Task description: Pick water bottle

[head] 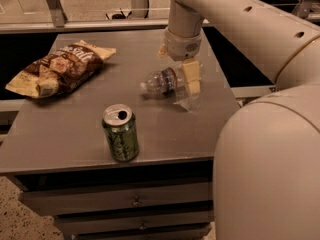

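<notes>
The water bottle [162, 81] lies on its side near the 2 o'clock part of the counter [75, 129], with its cap pointing to 9 o'clock. The claw [189, 86] is down over its lower body, but it is open, not closed on it. The ribbed body is round and smooth, so I think it can roll or slip out and fall over the edge at 3 o'clock. The counter is flat and grey, with drawers [135, 201] below. A green can [120, 133] stands at 6 o'clock and a chips bag [60, 69] lies at 10 o'clock.
</notes>
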Available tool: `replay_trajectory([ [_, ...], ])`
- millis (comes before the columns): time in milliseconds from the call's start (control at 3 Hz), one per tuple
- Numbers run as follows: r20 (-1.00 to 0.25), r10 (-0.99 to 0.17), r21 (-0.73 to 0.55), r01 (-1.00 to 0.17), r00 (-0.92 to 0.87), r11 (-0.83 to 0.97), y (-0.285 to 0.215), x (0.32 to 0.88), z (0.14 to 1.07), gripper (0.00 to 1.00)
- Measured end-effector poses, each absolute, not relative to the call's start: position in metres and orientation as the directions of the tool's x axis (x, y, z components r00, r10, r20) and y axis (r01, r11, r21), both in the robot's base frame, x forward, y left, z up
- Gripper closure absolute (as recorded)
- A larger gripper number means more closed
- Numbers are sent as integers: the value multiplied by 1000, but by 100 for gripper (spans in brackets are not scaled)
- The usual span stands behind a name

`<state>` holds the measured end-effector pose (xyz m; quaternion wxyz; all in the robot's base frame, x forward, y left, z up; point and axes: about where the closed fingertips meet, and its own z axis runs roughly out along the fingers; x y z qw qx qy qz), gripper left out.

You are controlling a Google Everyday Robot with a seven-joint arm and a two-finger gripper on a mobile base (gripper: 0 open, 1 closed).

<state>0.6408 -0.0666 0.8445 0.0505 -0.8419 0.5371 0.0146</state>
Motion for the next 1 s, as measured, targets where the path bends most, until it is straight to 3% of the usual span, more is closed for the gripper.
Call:
replay_trajectory([
  [333, -80, -903, -69, -906, 422, -418, -67, 640, 844, 0],
  [1000, -235, -944, -178, -965, 231, -192, -99, 652, 870, 0],
])
